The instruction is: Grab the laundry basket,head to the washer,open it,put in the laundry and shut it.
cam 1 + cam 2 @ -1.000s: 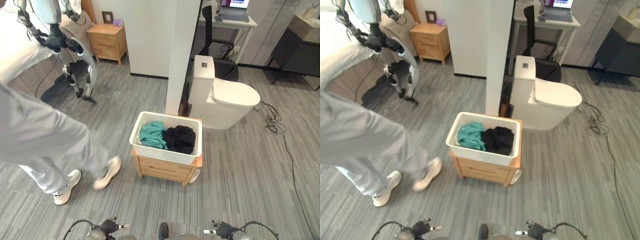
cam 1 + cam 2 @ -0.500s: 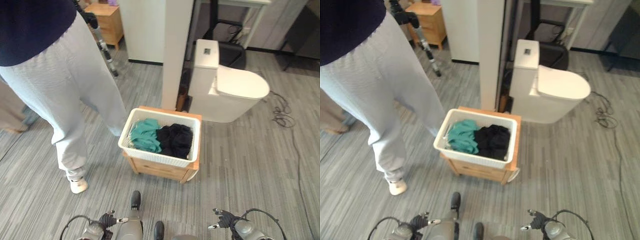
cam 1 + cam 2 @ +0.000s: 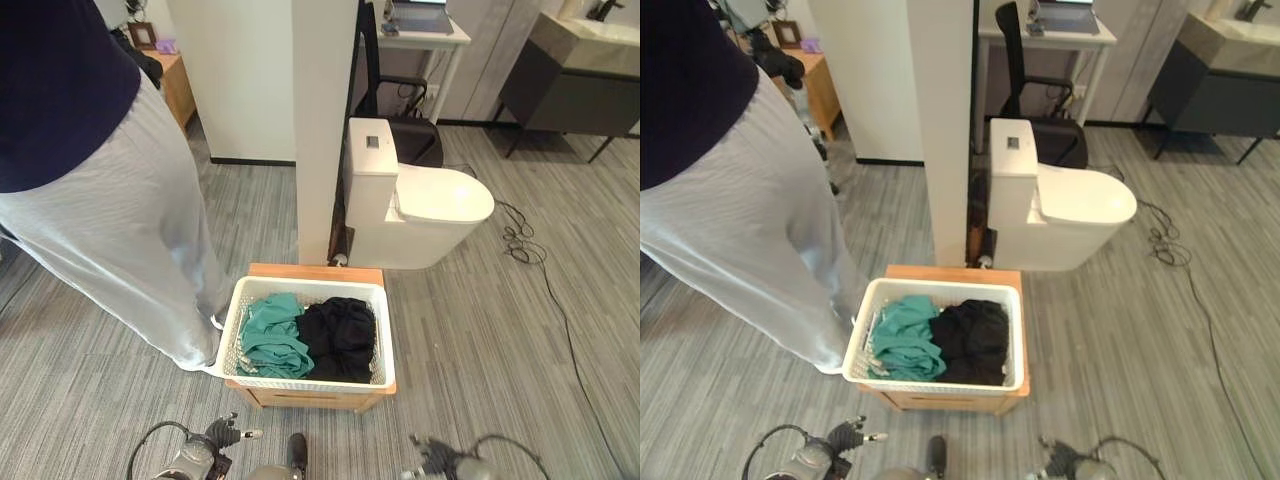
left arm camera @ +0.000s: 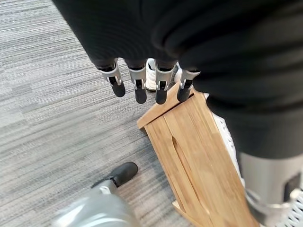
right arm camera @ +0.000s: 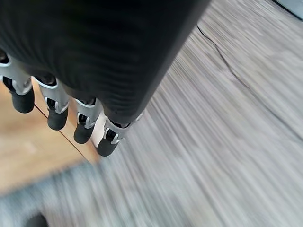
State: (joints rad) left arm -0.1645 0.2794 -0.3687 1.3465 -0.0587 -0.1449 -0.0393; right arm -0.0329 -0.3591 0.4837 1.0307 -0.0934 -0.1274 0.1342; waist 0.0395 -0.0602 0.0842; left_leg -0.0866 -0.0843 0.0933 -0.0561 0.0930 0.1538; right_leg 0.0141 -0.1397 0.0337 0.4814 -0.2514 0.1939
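Note:
A white laundry basket (image 3: 386,345) sits on a low wooden stand (image 3: 310,399) just ahead of me. It holds teal clothes (image 3: 270,335) on its left side and black clothes (image 3: 338,338) on its right. My left hand (image 3: 207,451) hangs low at the stand's near left. In the left wrist view its fingers (image 4: 140,91) point straight down, open and empty, beside the stand's corner (image 4: 189,142). My right hand (image 3: 437,463) hangs at the near right, and its fingers (image 5: 57,116) are straight too, holding nothing.
A person (image 3: 100,200) in light trousers stands right by the basket's left side, with a white shoe (image 4: 151,75) by the stand. Behind the basket are a white pillar (image 3: 320,120) and a toilet (image 3: 420,205). Farther back are a desk chair (image 3: 400,110) and a dark cabinet (image 3: 570,90).
The camera has moved closer, so the basket now lies nearer the bottom of the view. The person has stayed at the left, close to the basket. Both hands still hang low.

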